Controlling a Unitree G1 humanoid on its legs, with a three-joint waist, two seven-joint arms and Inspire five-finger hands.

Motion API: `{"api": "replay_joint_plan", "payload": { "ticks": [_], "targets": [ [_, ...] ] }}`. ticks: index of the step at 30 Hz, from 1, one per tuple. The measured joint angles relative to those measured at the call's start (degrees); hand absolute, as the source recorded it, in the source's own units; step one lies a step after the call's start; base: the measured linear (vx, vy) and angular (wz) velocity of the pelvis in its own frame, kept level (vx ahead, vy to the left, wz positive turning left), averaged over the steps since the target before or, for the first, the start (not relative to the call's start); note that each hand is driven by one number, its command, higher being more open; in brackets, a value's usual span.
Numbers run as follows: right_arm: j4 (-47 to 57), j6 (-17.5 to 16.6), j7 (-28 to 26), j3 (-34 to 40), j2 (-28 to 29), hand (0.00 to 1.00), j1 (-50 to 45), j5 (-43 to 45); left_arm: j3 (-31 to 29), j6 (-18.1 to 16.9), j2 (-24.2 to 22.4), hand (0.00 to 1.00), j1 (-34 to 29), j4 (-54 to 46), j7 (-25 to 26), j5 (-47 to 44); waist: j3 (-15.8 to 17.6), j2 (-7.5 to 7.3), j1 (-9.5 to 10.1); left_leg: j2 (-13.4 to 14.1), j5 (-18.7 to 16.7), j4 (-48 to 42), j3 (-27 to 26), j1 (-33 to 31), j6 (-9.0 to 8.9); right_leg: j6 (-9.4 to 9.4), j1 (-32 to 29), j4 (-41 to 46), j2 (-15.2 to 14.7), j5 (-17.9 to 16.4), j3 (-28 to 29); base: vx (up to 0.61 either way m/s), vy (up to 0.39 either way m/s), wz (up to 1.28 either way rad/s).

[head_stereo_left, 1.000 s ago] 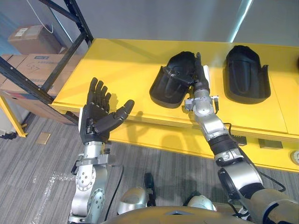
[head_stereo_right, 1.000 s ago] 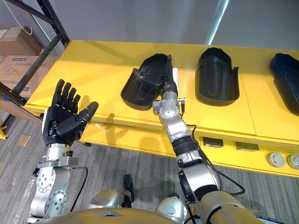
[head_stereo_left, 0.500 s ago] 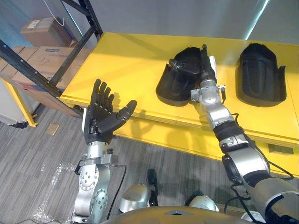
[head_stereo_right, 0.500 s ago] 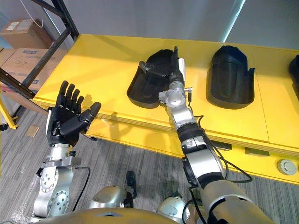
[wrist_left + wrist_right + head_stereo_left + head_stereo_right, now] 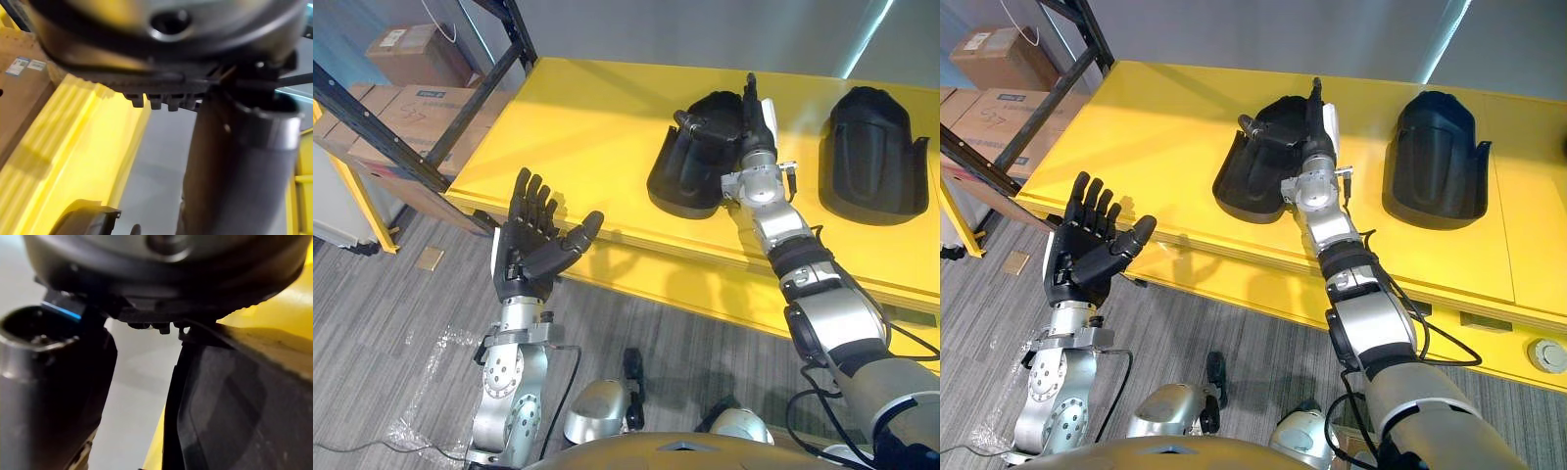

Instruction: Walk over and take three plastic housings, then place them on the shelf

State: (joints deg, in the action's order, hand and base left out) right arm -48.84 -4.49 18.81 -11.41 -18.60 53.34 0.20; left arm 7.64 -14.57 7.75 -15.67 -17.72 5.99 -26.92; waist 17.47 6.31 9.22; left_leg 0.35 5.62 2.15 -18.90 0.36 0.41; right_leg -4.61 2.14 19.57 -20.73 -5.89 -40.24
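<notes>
Right hand: the right hand reaches over the desk from its near edge and is open at the left housing, with the thumb over the hollow and straight fingers along the housing's right side.
Right wrist view: the dark wall of that housing stands right beside the thumb.
Left hand: the left hand is wide open and holds nothing, palm up, fingers spread and straight. It hangs over the floor, just off the near edge by the desk's near left corner.
Left housing: black plastic shell lying on the desk, hollow side up, about midway along it and closer to the near edge than to the far one.
Right housing: a second black housing lies on the desk, apart to the right of the first. No hand touches it.
Shelf: a black rack frame stands off the desk's left edge.
Boxes: closed cardboard boxes sit behind the rack; contents cannot be told.
</notes>
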Motion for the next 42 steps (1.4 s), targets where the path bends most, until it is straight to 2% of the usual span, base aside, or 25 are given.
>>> {"api": "replay_joint_plan", "payload": {
  "ticks": [4,7,10,12,13,15,17,18,22,25,29,31,35,38,42],
  "targets": [
    [0.0,-3.3,3.2,-0.5,0.0,1.00,1.2,-2.3,1.0,0.0,0.1,1.00,0.1,0.0,-0.1,0.0,0.9,0.33,-0.06,0.2,0.0,-0.6,0.0,-0.4,0.04,0.16,-0.3,0.4,0.0,-0.1,0.0,0.00,0.000,0.00],
    [4.0,-3.7,5.5,-0.4,-0.3,1.00,1.5,-3.3,1.3,-0.1,0.4,1.00,0.1,0.0,-0.1,0.0,1.0,0.30,-0.31,0.4,-0.2,-1.2,0.0,-1.2,0.07,0.15,-0.8,0.4,0.0,-0.1,0.0,0.00,0.000,0.00],
    [20.3,-3.6,7.5,-0.4,-0.6,1.00,-1.4,-3.4,2.2,-0.2,1.8,1.00,0.4,0.0,-0.2,0.1,1.1,0.08,-1.37,0.7,-0.9,-2.6,-0.3,-2.0,0.11,0.08,-1.0,0.1,0.3,0.0,0.2,0.02,-0.005,-0.04],
    [39.3,-3.7,7.8,-0.7,-0.5,1.00,-6.5,-4.5,2.6,-0.3,2.5,1.00,0.7,-0.1,-0.5,0.2,1.1,-0.33,-1.70,1.4,-2.0,-4.4,-1.8,-2.0,0.20,-0.24,-0.8,-0.9,0.9,0.3,1.5,0.05,-0.008,-0.29],
    [43.0,-3.8,7.8,-0.8,-0.6,1.00,-7.5,-4.5,2.6,-0.3,2.5,1.00,0.9,-0.1,-0.6,0.3,1.1,-0.41,-2.02,1.5,-2.3,-4.8,-1.9,-2.0,0.09,-0.25,-0.8,-1.0,0.9,0.3,1.7,0.05,0.001,-0.21],
    [55.4,-3.9,8.0,-0.1,-0.9,1.00,-12.7,-4.3,2.7,-0.3,3.6,1.00,2.4,-0.3,-2.1,0.3,1.0,-0.89,-3.49,2.0,-3.3,-5.3,-3.4,-1.0,-0.04,-0.38,0.1,-2.2,1.6,0.8,2.8,0.04,0.022,-0.28],
    [59.0,-3.9,7.9,0.6,-0.9,1.00,-15.8,-4.3,2.7,-0.3,4.5,1.00,2.5,-0.8,-3.1,0.3,0.7,-1.35,-3.95,2.4,-4.3,-5.2,-4.5,-0.8,-0.54,-0.35,0.3,-3.2,2.2,1.3,3.6,-0.01,0.028,-0.31],
    [61.3,-4.0,7.8,1.8,-0.9,1.00,-19.4,-4.2,2.7,-0.3,5.3,1.00,2.5,-1.2,-4.1,0.3,0.2,-1.92,-4.80,2.6,-4.8,-5.2,-5.1,-0.6,-0.11,-0.41,0.4,-4.2,2.7,1.8,4.1,0.00,0.050,-0.33],
    [65.2,-4.8,5.5,8.5,-1.0,1.00,-34.1,1.4,2.7,1.2,7.5,1.00,2.5,-1.7,-9.2,-0.6,-1.0,-3.44,-6.64,2.9,-6.0,-5.0,-7.6,0.4,-0.03,-0.72,1.0,-7.6,3.9,3.7,6.1,0.03,0.056,-0.28],
    [66.1,-6.7,2.3,12.0,-0.7,1.00,-43.6,6.0,2.7,3.9,8.8,1.00,1.7,-2.7,-13.0,-0.5,-1.2,-3.63,-7.77,2.9,-6.2,-5.0,-8.4,0.4,-0.37,-1.03,1.0,-8.9,4.3,4.4,6.8,0.05,0.055,-0.15],
    [68.1,-9.0,-0.8,13.1,-0.1,1.00,-52.4,6.0,2.4,7.3,9.2,1.00,-0.2,-3.1,-14.9,0.4,-2.4,-3.63,-8.23,3.2,-6.4,-4.7,-9.6,1.1,-0.53,-1.23,1.1,-10.1,4.9,4.6,8.0,0.05,0.021,-0.17],
    [70.1,-10.4,-2.0,15.0,1.0,1.00,-55.0,7.0,0.9,7.7,9.2,1.00,-2.0,-3.7,-15.1,0.8,-3.3,-3.64,-8.21,3.3,-6.5,-4.8,-9.9,1.1,-0.77,-1.24,1.1,-10.6,5.2,4.6,8.3,0.07,-0.007,-0.10],
    [72.4,-12.6,-1.5,20.2,1.1,1.00,-57.1,8.1,-6.4,9.5,10.1,1.00,-7.6,-6.8,-15.4,2.8,-4.3,-3.75,-8.61,3.4,-6.6,-4.7,-10.1,1.8,-0.94,-1.36,1.5,-10.9,5.4,4.7,8.6,0.02,0.001,-0.03],
    [72.4,-12.7,-0.6,21.1,1.2,1.00,-58.9,10.5,-11.2,10.0,10.8,1.00,-11.5,-8.7,-17.4,2.6,-5.3,-3.89,-8.09,3.2,-6.9,-3.9,-10.0,2.4,-1.20,-1.62,2.4,-12.1,5.7,5.0,8.5,-0.01,0.004,0.02],
    [72.4,-12.6,-0.5,20.9,2.4,1.00,-60.2,12.5,-13.1,9.7,10.9,1.00,-14.0,-13.2,-20.7,1.9,-5.5,-3.93,-7.45,3.2,-7.4,-3.7,-9.6,2.4,-1.00,-1.52,3.1,-12.8,5.9,5.5,8.0,-0.03,0.016,0.07]
  ]
}}
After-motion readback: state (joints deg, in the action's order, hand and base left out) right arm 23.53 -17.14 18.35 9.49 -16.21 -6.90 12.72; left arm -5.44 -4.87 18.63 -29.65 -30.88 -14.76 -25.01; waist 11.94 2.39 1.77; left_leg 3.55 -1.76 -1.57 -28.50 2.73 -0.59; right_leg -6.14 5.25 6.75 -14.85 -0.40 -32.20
